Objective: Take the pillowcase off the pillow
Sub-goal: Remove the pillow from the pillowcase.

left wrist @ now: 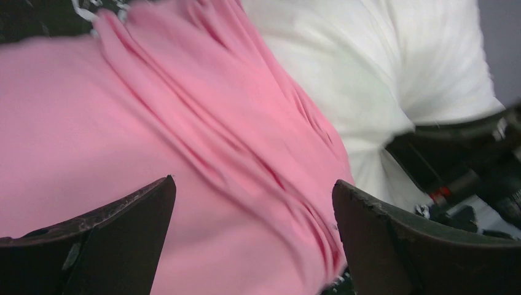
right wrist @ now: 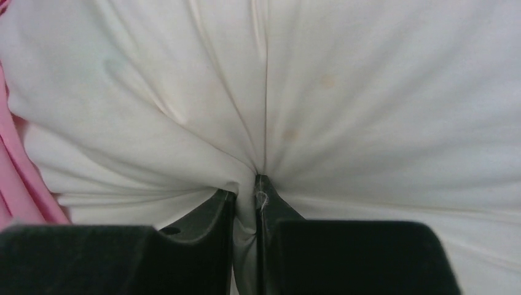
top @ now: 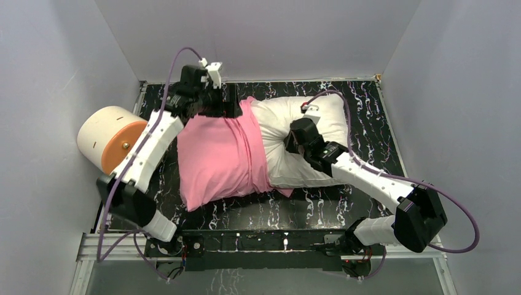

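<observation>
Left claw (left wrist: 252,182) is spread wide above the pillowcase (left wrist: 123,110). Right claw (right wrist: 246,184) pinches the pillow (right wrist: 344,92). Half the pillow is out; the other half needs pulling free.

One pillow (top: 278,121), one pillowcase (top: 215,160), one cylinder (top: 109,138), one left end effector (left wrist: 253,183), one right end effector (right wrist: 246,187).
</observation>
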`<action>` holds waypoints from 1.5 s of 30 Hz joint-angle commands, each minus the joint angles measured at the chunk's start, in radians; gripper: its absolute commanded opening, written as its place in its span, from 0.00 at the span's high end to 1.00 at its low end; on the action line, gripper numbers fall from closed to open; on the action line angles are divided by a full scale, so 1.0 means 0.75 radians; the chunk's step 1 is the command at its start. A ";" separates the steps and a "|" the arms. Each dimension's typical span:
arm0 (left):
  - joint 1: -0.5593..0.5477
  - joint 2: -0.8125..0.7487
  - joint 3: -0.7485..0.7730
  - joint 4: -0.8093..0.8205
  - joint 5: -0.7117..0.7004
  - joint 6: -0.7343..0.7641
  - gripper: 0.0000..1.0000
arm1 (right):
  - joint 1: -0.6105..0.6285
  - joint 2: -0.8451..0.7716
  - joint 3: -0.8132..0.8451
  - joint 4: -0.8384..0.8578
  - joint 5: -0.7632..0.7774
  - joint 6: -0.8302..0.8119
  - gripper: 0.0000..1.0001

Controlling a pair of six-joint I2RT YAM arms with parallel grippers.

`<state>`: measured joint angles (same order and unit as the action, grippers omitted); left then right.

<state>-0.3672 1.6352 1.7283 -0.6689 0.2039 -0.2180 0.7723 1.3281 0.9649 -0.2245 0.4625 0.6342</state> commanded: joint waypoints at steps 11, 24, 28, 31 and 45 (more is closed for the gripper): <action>-0.365 -0.912 -1.109 0.339 0.123 -0.563 0.12 | -0.146 -0.015 -0.135 -0.152 -0.168 0.130 0.75; -0.807 -0.303 -1.153 0.653 -0.774 -0.589 0.35 | -0.177 -0.147 -0.221 -0.134 -0.186 0.181 0.73; -0.811 -0.357 -1.306 0.584 -0.957 -0.634 0.97 | -0.277 -0.156 -0.246 -0.096 -0.272 0.037 0.74; -0.810 -0.572 -1.434 0.493 -1.011 -0.656 1.00 | -0.374 -0.171 -0.242 -0.121 -0.296 -0.051 0.75; -0.803 -0.643 -1.398 0.619 -0.655 -0.524 1.00 | -0.443 -0.431 -0.108 -0.347 -0.775 0.067 0.32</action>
<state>-0.9760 1.1046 0.6186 -0.1539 -0.3813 -0.6716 0.4675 1.1175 0.8570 -0.2783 -0.0689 0.6495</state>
